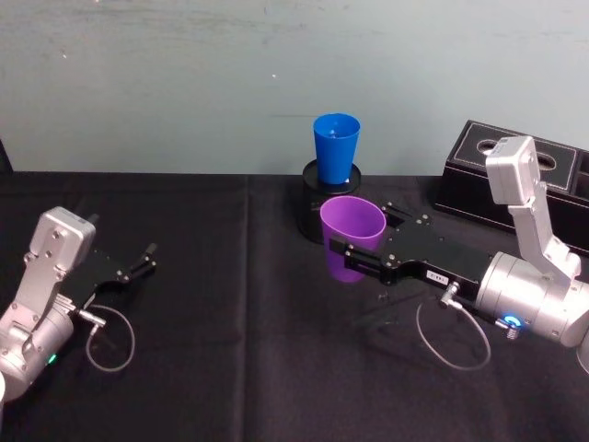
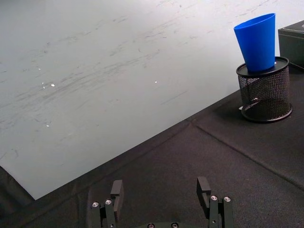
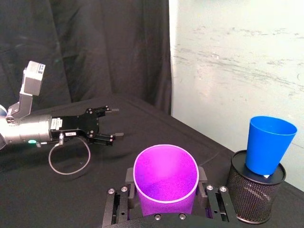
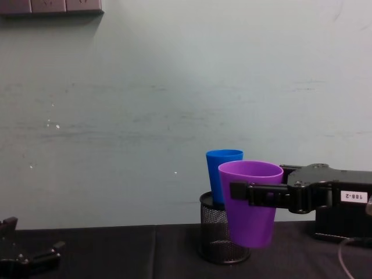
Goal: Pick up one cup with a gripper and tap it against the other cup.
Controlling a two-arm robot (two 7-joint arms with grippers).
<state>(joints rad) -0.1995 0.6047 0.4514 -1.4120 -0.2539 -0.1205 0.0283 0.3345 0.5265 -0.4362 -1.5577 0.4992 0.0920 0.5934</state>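
Black cloth surface. Right hand pinches the purple cup, held off the surface just in front of the mesh holder. Left hand is spread and idle, well left of the holder. The blue cup stands on the holder. Suggest a gentle wall-to-wall tap above the holder's rim, keeping the fingers clear.

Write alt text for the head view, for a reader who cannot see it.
The right gripper clamps a purple cup upright, just in front of a blue cup set on a black mesh holder. The left gripper is parked open at the black table's left.
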